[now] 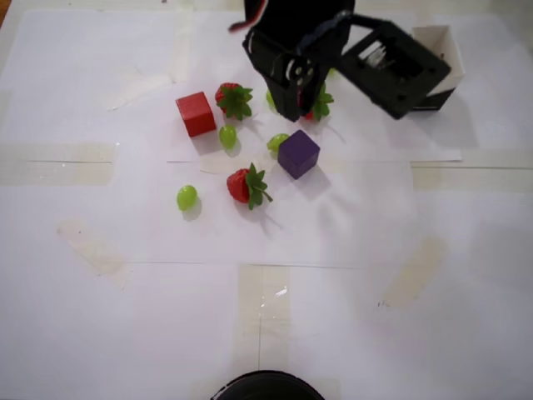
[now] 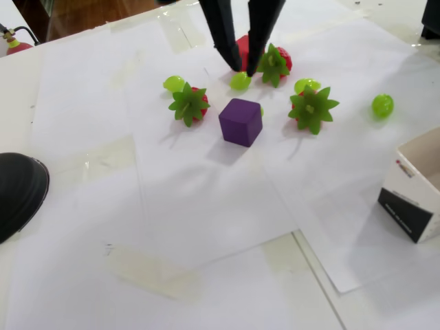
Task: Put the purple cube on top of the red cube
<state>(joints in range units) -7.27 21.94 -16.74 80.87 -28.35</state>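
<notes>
Reaching in from the top edge of the overhead view, the claw hangs above the clutter with its two fingers parted and nothing between them — in the fixed view its tips sit over a green grape, in front of the red cube. The purple cube rests flat on the paper-covered worktop, untouched, just below the claw at about 6 o'clock in the overhead view. The red cube lies well apart from it, toward 10 o'clock, with a grape and a strawberry close by. Another strawberry sits at 8 o'clock of the purple cube, and a grape nearly touches its left corner. The step in hand looks like the approach, before any grasp. The next move would seem to call for bringing the open fingers down and slightly forward to straddle the purple cube — squarely across two opposite faces, since the cube sits turned relative to the paper edges — without nudging the grape beside it. An open carton stands at the upper right, clear of the work.
</notes>
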